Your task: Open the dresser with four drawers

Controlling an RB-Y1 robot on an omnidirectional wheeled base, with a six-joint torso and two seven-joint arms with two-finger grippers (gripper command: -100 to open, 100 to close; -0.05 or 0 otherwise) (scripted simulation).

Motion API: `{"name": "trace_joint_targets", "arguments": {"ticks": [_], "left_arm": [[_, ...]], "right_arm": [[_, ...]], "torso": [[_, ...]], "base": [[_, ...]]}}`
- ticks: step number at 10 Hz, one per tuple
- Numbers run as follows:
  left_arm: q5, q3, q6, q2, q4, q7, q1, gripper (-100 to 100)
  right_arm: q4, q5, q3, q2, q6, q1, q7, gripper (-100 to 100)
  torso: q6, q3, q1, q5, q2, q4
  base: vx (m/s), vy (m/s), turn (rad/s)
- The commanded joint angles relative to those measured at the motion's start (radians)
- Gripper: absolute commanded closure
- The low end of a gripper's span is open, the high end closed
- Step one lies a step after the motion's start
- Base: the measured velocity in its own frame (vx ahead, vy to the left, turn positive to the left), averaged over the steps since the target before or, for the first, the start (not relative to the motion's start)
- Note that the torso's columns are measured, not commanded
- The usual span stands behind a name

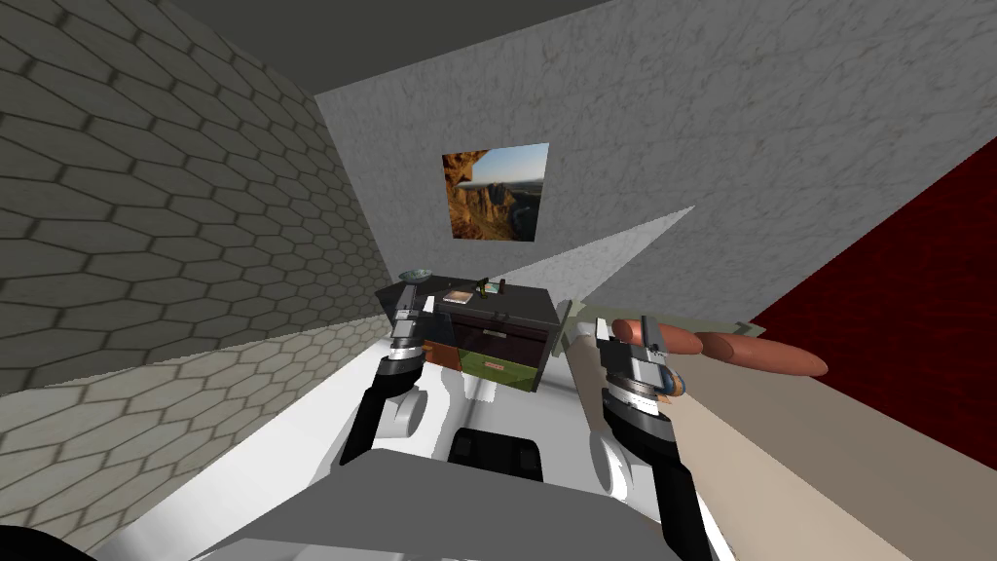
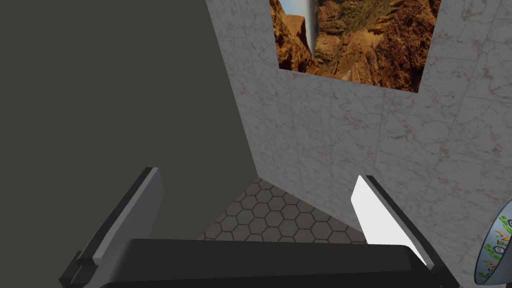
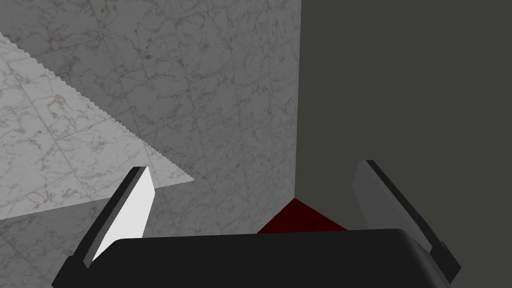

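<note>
2 pincers spread wide: left pincer (image 1: pixel 413 304) near dresser (image 1: pixel 506 341) left end, right pincer (image 1: pixel 626 331) farther off.

A grey marbled wall (image 1: pixel 740 107) carries a canyon picture (image 1: pixel 497 192) and a slanting band of light (image 1: pixel 604 248). A hexagon-tiled wall (image 1: pixel 146 195) joins it on the left, a dark red wall (image 1: pixel 905 312) on the right, under a dark grey ceiling (image 1: pixel 389 39).

The dresser (image 1: pixel 497 336) had a near-black top, a dark brown upper front, an orange-brown panel low on its left and a green one beside it. The far wall (image 1: pixel 730 146) was grey veined marble, and its picture (image 1: pixel 495 192) showed orange-brown rock under blue sky. The left wall (image 1: pixel 146 214) bore grey hexagons. The right wall (image 1: pixel 896 312) was dark red. The bowl (image 2: pixel 497 247) carried small many-coloured marks on a pale ground.
</note>
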Motion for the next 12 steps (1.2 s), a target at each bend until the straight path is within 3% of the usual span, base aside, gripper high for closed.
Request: {"name": "trace_joint_targets", "arguments": {"ticks": [1,9,10,12], "left_arm": [[0.0,0.0,0.0,0.0,0.0,0.0,0.0,0],[0.0,0.0,0.0,0.0,0.0,0.0,0.0,0],[0.0,0.0,-0.001,0.031,0.008,0.0,-0.002,-100],[-0.001,-0.001,-0.003,0.078,0.028,-0.001,-0.007,-100]], "right_arm": [[0.0,0.0,0.0,0.0,0.0,0.0,0.0,0],[0.0,0.0,0.0,0.0,0.0,0.0,0.0,0],[0.0,0.0,0.0,0.0,0.0,0.0,0.0,0],[0.0,0.0,0.0,0.0,0.0,0.0,0.0,0]], "torso": [[0.0,-0.082,0.0,0.0,0.04,0.041],[0.0,-1.234,0.0,0.0,0.618,0.617],[0.0,-1.382,0.0,0.0,0.691,0.691],[0.0,-1.471,0.0,0.0,0.734,0.734]], "base": [[0.0,0.0,0.0],[0.0,0.0,0.0],[0.009,-0.002,-0.006],[0.014,-0.004,-0.009]]}}
